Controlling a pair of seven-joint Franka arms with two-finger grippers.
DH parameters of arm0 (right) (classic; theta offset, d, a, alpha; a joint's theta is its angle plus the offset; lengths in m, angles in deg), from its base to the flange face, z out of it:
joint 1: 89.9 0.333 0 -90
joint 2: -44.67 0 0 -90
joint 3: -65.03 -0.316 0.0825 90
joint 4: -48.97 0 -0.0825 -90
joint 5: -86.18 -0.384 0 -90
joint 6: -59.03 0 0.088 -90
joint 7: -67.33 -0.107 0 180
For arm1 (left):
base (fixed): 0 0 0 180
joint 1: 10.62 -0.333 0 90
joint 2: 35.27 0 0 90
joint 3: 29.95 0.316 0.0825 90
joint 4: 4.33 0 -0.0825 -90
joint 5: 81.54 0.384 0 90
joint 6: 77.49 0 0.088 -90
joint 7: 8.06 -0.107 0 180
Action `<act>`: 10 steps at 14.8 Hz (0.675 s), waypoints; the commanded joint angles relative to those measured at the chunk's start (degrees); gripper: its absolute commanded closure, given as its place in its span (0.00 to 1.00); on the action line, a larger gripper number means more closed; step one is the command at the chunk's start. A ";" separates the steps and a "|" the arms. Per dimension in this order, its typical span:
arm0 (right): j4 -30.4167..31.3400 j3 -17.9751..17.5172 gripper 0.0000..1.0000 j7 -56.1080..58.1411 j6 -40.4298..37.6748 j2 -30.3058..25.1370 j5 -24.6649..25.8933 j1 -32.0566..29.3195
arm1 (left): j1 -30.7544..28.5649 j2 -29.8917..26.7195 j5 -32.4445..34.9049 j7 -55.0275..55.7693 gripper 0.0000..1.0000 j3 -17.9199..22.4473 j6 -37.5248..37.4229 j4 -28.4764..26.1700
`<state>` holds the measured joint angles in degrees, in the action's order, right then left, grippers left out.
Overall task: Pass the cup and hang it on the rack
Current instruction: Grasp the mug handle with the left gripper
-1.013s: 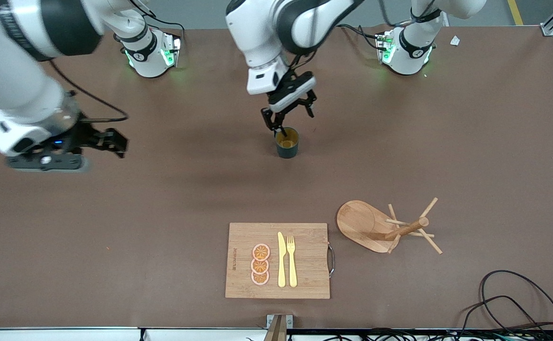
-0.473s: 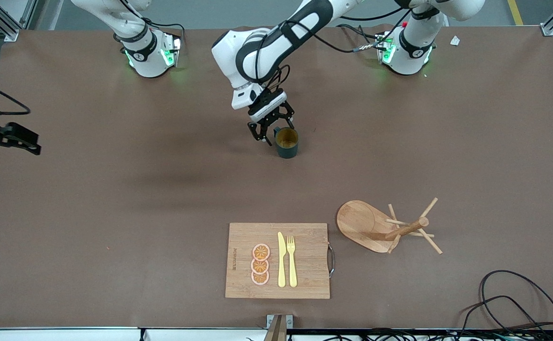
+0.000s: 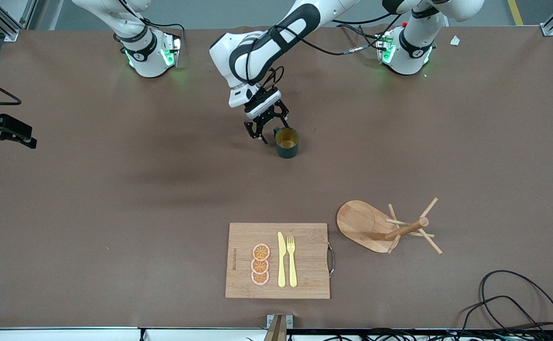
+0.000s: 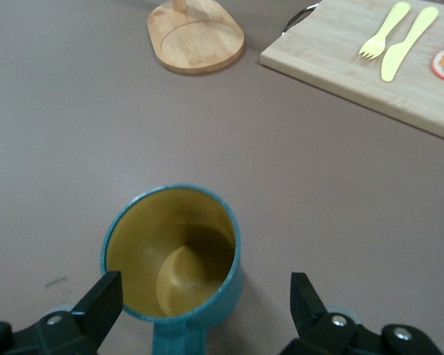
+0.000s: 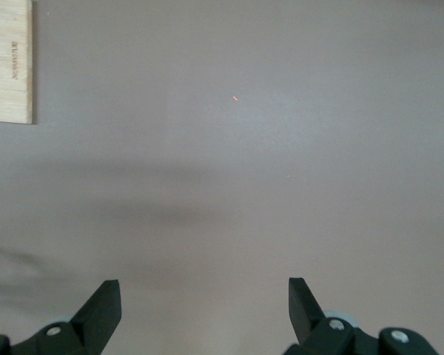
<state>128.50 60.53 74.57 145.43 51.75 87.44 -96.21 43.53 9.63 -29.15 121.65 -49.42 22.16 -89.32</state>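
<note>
The wooden cutting board (image 3: 277,260) carries a short dark brand mark printed sideways along its edge toward the right arm's end of the table, at about (image 3: 234,258) in the front view; it also shows in the right wrist view on the board's corner (image 5: 9,61). The letters are too small to make out. No other text, number or sign can be read anywhere.

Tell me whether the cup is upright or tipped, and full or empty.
Upright and empty. The cup stands on its base on the table, mouth up; the left wrist view shows its bare mustard-yellow bottom.
</note>
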 commanded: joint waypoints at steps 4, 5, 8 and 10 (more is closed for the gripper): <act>14.57 -0.43 0.00 -0.21 6.39 -10.23 -0.91 0.25 | 1.40 3.34 1.92 3.96 0.00 0.57 -0.60 1.67; 18.09 -0.34 0.00 -0.21 8.67 -12.34 -1.26 0.25 | 1.40 3.61 2.18 4.14 0.00 0.57 -0.60 1.76; 19.97 -0.34 0.00 -0.21 9.49 -13.50 -1.79 0.25 | 1.31 3.26 2.27 3.53 0.00 0.57 -0.60 1.76; 19.80 -0.34 0.00 -0.21 9.31 -13.50 -1.79 0.34 | 1.22 2.21 2.27 1.08 0.00 0.57 -1.56 2.89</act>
<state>145.79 60.15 74.55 153.57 40.36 86.49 -95.83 44.32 11.68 -28.02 124.52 -49.36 21.47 -88.72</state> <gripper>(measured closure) 0.000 0.000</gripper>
